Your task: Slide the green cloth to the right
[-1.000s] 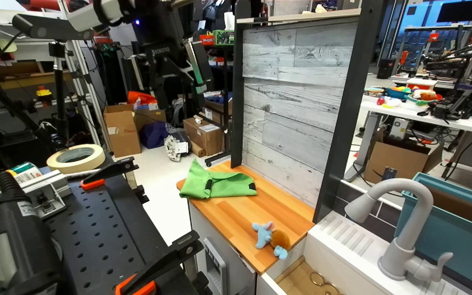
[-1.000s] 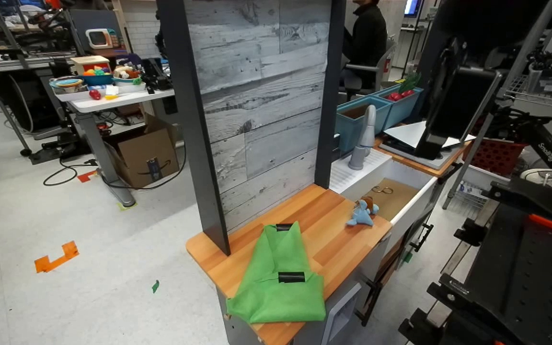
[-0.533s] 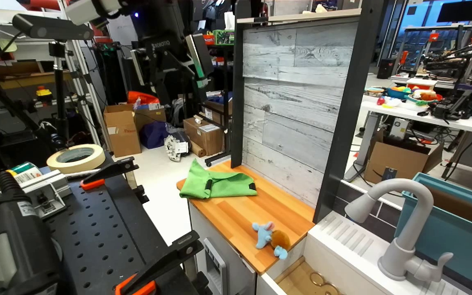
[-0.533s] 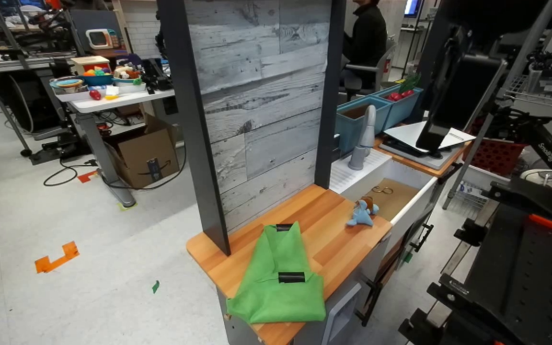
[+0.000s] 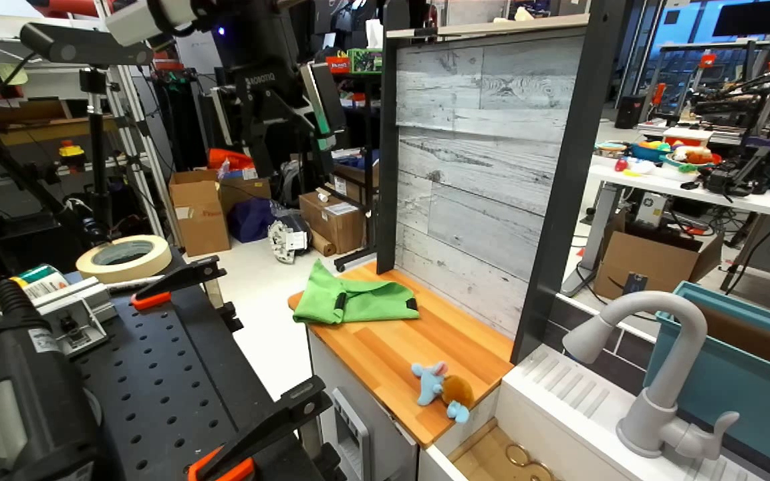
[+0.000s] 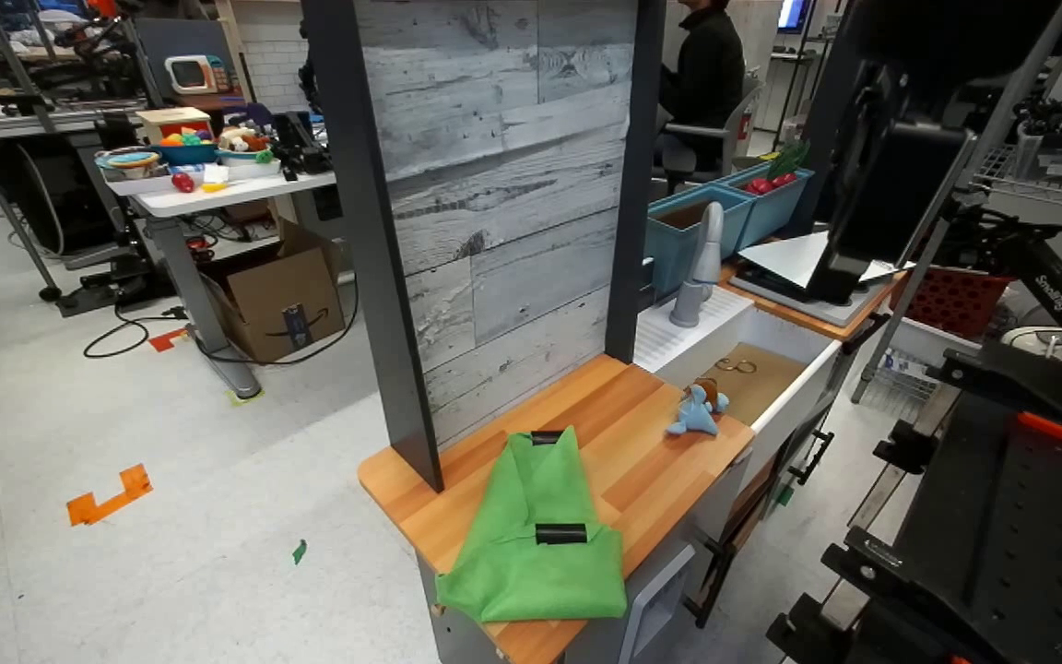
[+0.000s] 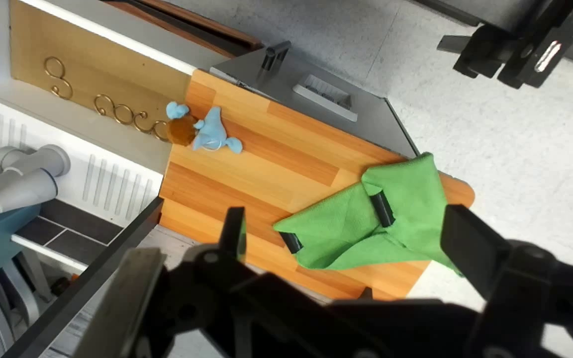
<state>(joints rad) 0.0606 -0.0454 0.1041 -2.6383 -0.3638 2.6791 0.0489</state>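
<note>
The green cloth (image 5: 358,302) lies folded, with black tape pieces on it, at the far end of the wooden countertop (image 5: 398,347). It also shows in an exterior view (image 6: 531,572), where one end covers the counter's end, and in the wrist view (image 7: 411,199), where a corner hangs past the edge. My gripper (image 5: 295,160) is open and empty, high above the counter and apart from the cloth. It shows dark and partly cut off in an exterior view (image 6: 835,272). In the wrist view my gripper's (image 7: 343,219) fingers are wide apart, with the cloth far below between them.
A blue and brown plush toy (image 5: 430,384) lies on the counter near the sink (image 6: 761,369). A grey faucet (image 5: 682,361) rises beside the sink. A wood-look back panel (image 6: 513,212) with dark posts stands along the counter. A black perforated table (image 5: 164,374) with clamps stands opposite.
My gripper rises slightly and then sinks back to nearly the same height. The cloth and the plush toy have not moved.
</note>
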